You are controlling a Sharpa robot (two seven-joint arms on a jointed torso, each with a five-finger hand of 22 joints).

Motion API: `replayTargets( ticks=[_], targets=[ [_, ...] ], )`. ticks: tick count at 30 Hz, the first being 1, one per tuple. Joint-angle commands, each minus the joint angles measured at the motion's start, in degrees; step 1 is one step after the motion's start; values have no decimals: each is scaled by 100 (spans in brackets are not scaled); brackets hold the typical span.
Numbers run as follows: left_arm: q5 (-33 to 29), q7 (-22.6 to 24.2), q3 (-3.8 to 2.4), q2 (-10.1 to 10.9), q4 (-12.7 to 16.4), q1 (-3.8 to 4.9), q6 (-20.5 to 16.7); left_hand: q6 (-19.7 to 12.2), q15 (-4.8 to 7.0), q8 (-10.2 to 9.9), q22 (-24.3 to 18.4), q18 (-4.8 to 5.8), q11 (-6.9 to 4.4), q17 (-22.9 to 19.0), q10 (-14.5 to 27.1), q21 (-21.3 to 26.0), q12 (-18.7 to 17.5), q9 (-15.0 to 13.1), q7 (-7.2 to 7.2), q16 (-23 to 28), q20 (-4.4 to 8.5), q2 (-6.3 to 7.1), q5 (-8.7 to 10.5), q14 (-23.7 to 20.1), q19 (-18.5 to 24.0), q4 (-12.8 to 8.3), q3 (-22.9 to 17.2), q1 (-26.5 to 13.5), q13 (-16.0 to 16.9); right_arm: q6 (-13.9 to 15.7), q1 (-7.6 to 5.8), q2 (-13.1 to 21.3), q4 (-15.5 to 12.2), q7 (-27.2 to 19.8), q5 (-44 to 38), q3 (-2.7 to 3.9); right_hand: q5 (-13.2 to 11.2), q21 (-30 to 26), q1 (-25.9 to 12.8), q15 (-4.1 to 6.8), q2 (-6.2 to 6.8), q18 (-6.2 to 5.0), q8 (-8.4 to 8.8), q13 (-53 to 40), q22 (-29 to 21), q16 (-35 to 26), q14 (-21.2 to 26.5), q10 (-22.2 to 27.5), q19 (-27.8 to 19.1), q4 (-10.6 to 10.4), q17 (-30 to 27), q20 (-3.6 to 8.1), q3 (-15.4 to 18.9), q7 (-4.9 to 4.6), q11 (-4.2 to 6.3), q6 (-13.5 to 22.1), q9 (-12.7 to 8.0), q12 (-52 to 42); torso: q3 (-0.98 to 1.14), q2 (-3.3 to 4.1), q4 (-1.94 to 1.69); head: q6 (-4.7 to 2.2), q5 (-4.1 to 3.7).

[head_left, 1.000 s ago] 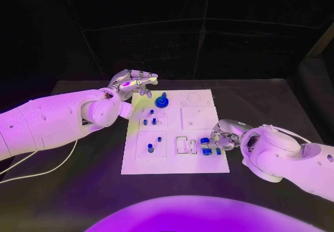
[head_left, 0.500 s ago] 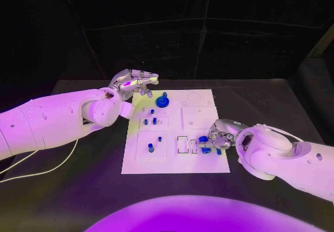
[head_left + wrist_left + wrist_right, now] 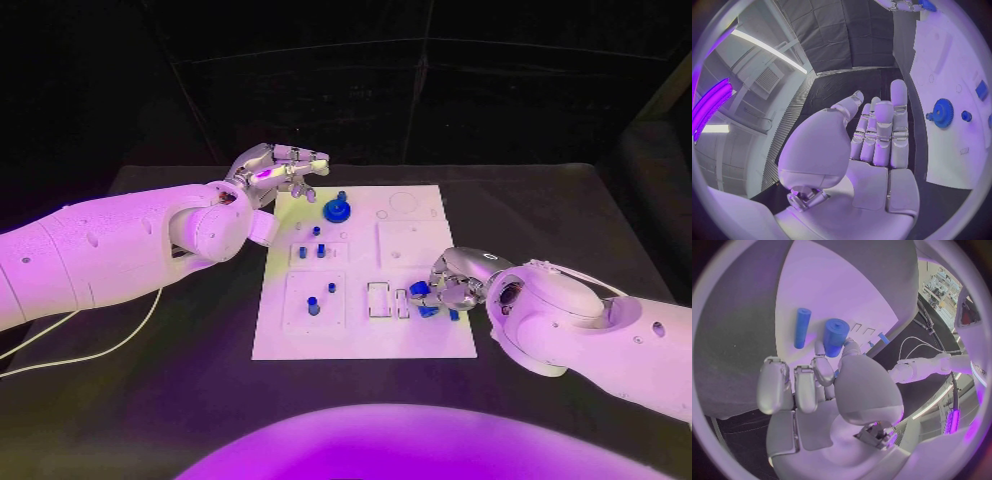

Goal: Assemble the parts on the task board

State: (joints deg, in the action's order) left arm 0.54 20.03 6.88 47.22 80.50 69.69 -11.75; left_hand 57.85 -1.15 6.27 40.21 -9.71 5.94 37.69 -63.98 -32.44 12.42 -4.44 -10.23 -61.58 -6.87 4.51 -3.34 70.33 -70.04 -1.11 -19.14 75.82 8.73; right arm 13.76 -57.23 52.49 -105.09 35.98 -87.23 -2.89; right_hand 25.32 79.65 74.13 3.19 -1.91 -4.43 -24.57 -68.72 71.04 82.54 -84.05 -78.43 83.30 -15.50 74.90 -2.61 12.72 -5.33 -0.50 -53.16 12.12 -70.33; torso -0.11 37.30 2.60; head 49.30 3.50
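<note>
1. Head view gives you the bench (image 3: 173, 400), black, with the white task board (image 3: 411, 340) lying in the middle of the frame, its long side running up and down the picture.
2. Your left arm enters from the frame's left edge. Its left hand (image 3: 281, 170) sits above the board's upper left corner, holding nothing; the left wrist view shows the fingers (image 3: 882, 132) straight and side by side, palm bare.
3. Your right arm enters from the lower right. Its right hand (image 3: 459, 282) is over the board's right edge, in the lower half of the frame.
4. A blue gear (image 3: 336, 210) stands at the board's upper left, just beside the left hand but not touched by it.
5. Several small blue pieces stand in the panels at the board's centre left.
6. The blue cylinder (image 3: 835, 337) is what matters. In the right wrist view it is pinched at the right hand's fingertips, one end pointing away from the palm towards the board.
7. A slim blue peg (image 3: 802, 327) lies on the board just beside that cylinder, apart from it.
8. The coming move likely turns on this: the held cylinder sits just right of the rectangular slots (image 3: 387, 300) near the board's lower middle, so the right hand is far nearer; you would probably carry it leftward in the frame.
</note>
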Motion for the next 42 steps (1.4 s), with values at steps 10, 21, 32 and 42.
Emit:
replayTargets(
  ticks=[10,21,32,42],
  targets=[
    [-16,-8,-3,4,19,9,101,-56,-3,37,-9,-75,-2,-5,35,14,19,7,3,28,1,-36,8,-33,39,-8,39,24,6,1039,32,246,-466,42,609,-27,249,50,43,51,1,77,-29,-78,51,52,-352,-66,42,-50,145,18,72,29,10,-40,25,-42,-11,-3,-11,-8,-20],
    [-16,-9,-3,12,32,9,100,-62,-3,38,-11,-75,-2,-11,43,17,21,8,3,30,1,-36,7,-37,39,-12,42,29,6,1314,29,212,-596,-19,743,-22,300,56,22,54,-11,79,-27,-92,61,61,-354,-78,46,-78,160,22,89,33,14,-49,28,-41,-4,3,-5,8,22],
    [-16,-15,-3,-9,34,10,106,-62,-3,38,-11,-75,-2,-11,43,17,21,8,3,30,1,-36,7,-37,39,-12,42,29,6,845,27,-169,-442,151,878,-21,283,65,-143,57,-51,82,-26,-87,77,62,-352,-78,51,-116,162,24,167,43,19,-81,37,4,-8,2,-19,0,25],
    [-16,-28,-3,-29,26,11,119,-62,-3,38,-11,-75,-2,-11,43,17,21,8,3,30,1,-36,7,-37,39,-12,42,29,6,766,23,-450,-244,264,851,-20,186,68,-218,66,-82,82,-31,-100,83,68,-353,-87,52,-109,174,30,210,58,31,-119,50,22,-5,8,-3,7,55]
  ],
)
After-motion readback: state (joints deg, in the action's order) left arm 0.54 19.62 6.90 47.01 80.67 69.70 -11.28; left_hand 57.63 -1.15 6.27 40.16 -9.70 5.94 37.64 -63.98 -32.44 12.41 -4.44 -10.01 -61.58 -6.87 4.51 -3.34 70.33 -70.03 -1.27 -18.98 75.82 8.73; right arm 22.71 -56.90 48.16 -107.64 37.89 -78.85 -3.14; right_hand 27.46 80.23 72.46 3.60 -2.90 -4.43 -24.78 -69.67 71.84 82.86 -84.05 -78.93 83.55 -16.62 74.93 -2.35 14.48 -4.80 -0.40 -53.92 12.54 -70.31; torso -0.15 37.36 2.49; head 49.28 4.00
